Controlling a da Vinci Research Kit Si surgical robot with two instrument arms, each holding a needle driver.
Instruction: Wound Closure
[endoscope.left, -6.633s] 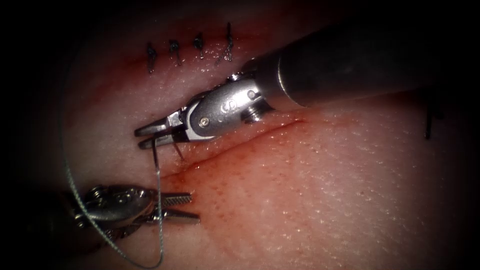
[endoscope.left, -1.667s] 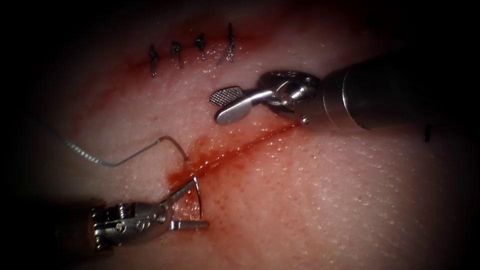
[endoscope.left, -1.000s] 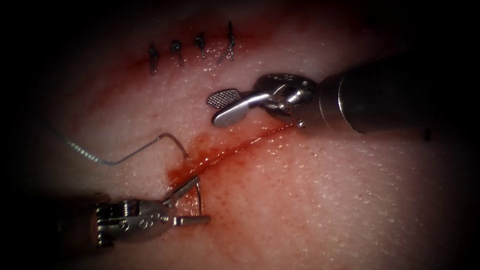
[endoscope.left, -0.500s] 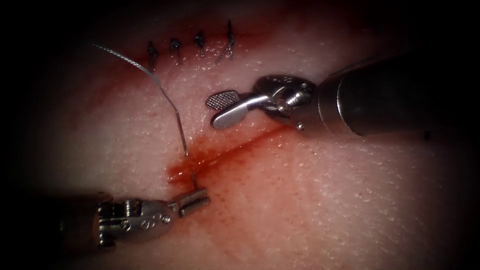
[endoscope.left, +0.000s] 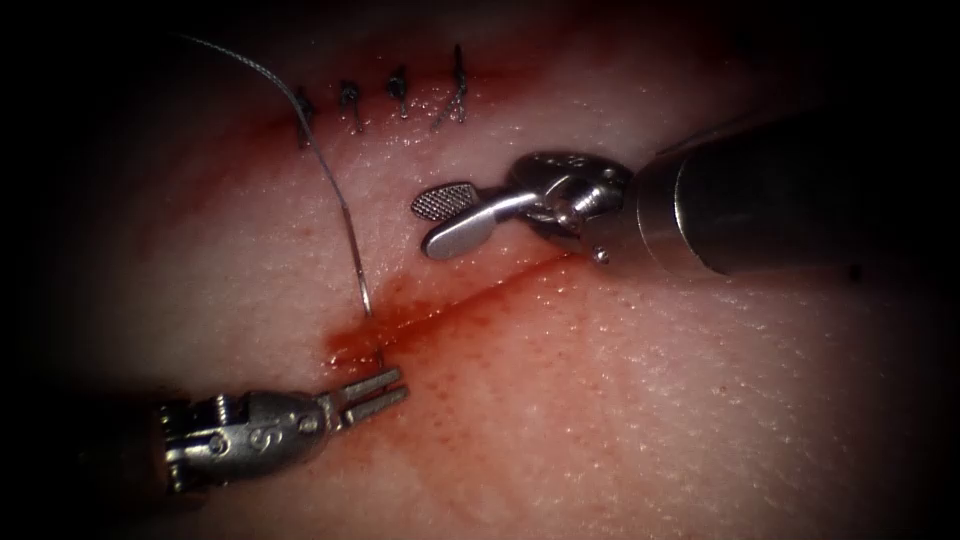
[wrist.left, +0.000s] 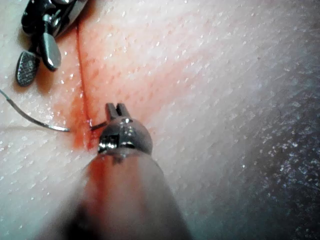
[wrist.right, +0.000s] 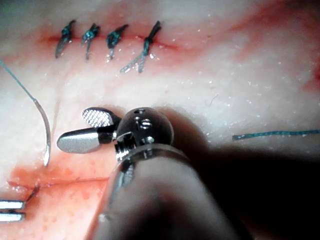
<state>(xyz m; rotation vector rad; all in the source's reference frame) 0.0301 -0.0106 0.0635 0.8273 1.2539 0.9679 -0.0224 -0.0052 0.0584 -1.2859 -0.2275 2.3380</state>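
A close overhead look at pale tissue (endoscope.left: 650, 400) with a slanting cut (endoscope.left: 500, 285), wet with red fluid (endoscope.left: 400, 312) at its left end. Above it sits a row of four finished dark stitches (endoscope.left: 380, 100).

The curved needle (endoscope.left: 345, 215) is in the tissue at the left end of the cut. Its back part rises free on the left side of the cut, arching up toward the stitches, where the thread (endoscope.left: 245, 62) carries on out of sight. Its point (endoscope.left: 380, 352) pokes out of the tissue on the right side of the cut, a short dark sliver in the red fluid.

The left tool (endoscope.left: 378, 390) lies low, just beside that point. Its jaws are slightly parted, with nothing seen between them; the left wrist view shows the same narrow gap, with the point just to one side. The right tool (endoscope.left: 428, 222) hovers above the cut, jaws spread wide and holding nothing.

So the needle is held only by the tissue — neither tool has it.

Likely risks: very little of the point is showing and the fluid hides it, so a grasp could miss, or pinch the very tip and dull it. Pulling straight instead of along the curve could tear the edge of the cut. The thread lies over the first stitch and could snag there.
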